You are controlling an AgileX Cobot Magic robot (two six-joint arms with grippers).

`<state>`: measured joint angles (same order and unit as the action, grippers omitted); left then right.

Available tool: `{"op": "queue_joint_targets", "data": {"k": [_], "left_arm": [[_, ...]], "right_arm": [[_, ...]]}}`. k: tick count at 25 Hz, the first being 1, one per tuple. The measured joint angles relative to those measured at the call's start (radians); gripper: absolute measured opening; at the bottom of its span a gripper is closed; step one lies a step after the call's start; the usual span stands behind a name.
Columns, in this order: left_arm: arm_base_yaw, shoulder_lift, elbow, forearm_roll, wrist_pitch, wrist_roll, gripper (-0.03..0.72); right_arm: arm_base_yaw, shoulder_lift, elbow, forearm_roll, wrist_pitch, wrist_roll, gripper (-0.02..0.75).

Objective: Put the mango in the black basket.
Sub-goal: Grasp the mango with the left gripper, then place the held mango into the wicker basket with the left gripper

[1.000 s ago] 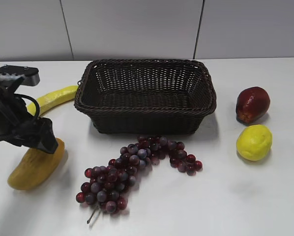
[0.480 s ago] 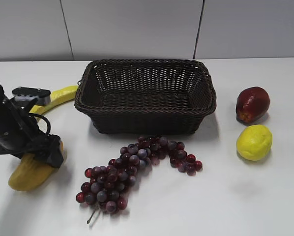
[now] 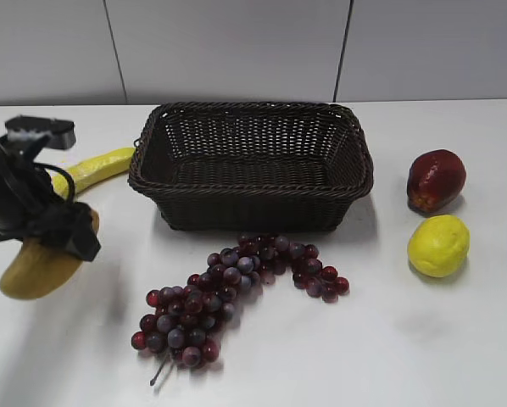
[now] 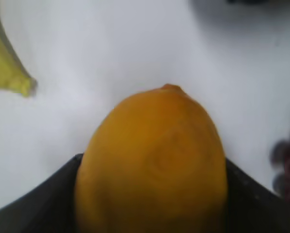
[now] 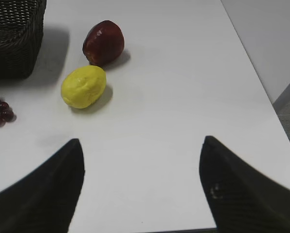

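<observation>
The left arm is at the far left side of the table, bent down low. Its black gripper (image 3: 63, 233) is closed around the mango (image 3: 40, 263), with one dark finger (image 4: 48, 199) on each side of the fruit. The mango hangs a little above the table. The right gripper (image 5: 140, 189) is wide open, its two dark fingers (image 5: 43, 194) spread far apart, holding nothing, above the right side of the table
</observation>
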<state>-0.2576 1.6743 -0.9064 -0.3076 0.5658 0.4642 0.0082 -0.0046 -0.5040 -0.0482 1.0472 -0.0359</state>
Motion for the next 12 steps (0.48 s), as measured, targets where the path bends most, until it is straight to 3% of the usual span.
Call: {"op": "queue_joint_targets", "data": {"k": [7, 12], "left_arm": [[-0.007, -0.089, -0.278, -0.092, 0.022, 0.000, 0.557], [-0.066, 0.012, -0.484, -0.132, 0.022, 0.000, 0.557]], "right_arm": [[0.000, 0.000, 0.000, 0.000, 0.000, 0.000, 0.569], [0.000, 0.000, 0.000, 0.000, 0.000, 0.000, 0.569]]}}
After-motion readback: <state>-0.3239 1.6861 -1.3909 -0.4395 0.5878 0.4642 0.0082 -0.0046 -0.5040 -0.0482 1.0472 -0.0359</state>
